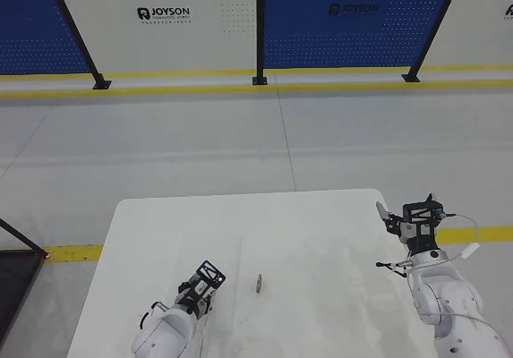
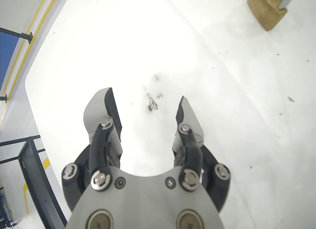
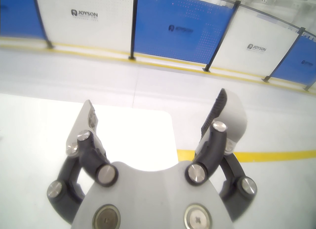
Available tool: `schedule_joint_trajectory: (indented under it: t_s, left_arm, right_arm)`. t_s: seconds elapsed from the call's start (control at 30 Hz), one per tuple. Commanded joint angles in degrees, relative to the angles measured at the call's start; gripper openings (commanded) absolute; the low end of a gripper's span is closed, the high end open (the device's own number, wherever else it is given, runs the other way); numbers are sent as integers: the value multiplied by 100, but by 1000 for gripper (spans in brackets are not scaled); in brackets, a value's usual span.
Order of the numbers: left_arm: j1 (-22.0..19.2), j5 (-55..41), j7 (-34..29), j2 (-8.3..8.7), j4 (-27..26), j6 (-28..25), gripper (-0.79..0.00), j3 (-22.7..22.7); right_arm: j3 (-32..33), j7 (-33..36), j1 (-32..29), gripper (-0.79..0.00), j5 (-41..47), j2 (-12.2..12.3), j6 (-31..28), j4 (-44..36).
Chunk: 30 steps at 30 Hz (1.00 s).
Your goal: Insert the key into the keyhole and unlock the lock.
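The right tool [image 3: 155, 97] hangs with its fingers [image 3: 234, 114] spread wide above a rounded corner of the white table [image 3: 37, 121]. At three o'clock from the tool, a yellow line [image 3: 271, 153] crosses the grey floor [image 3: 98, 76]. At twelve o'clock stands a fence [image 3: 182, 30] of blue and white panels.

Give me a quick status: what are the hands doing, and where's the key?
Left hand open, key on table just ahead of it. Right hand open, empty, by table's corner. Lock lies apart from key.
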Motion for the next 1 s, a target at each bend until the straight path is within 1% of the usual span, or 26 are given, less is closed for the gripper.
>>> schedule_joint_trajectory:
  t_s: [0.0,0.1,0.23,0.33,0.43,0.47,0.63,0.8,0.97]
  left_arm:
    - [-60,-24,-30,-11,72,25,-366,21]
    - [-118,-67,-20,-23,166,52,-394,40]
    - [-193,-127,-18,-37,275,61,-409,57]
    - [-227,-153,-23,-47,311,72,-483,75]
    - [-264,-124,-45,-55,356,91,-502,103]
    - [-276,-115,-50,-58,365,93,-539,116]
    - [-341,-116,-58,-73,413,122,-545,143]
    - [-369,-136,-71,-82,438,112,-616,145]
    - [-388,-148,-85,-86,470,88,-640,135]
  right_arm:
    - [0,0,0,0,0,0,0,0]
    - [0,0,0,0,0,0,0,0]
    - [0,0,0,0,0,0,0,0]
    - [0,0,0,0,0,0,0,0]
    - [0,0,0,0,0,0,0,0]
    - [0,0,0,0,0,0,0,0]
    - [0,0,0,0,0,0,0,0]
    - [0,0,0,0,0,0,0,0]
    - [0,0,0,0,0,0,0,0]
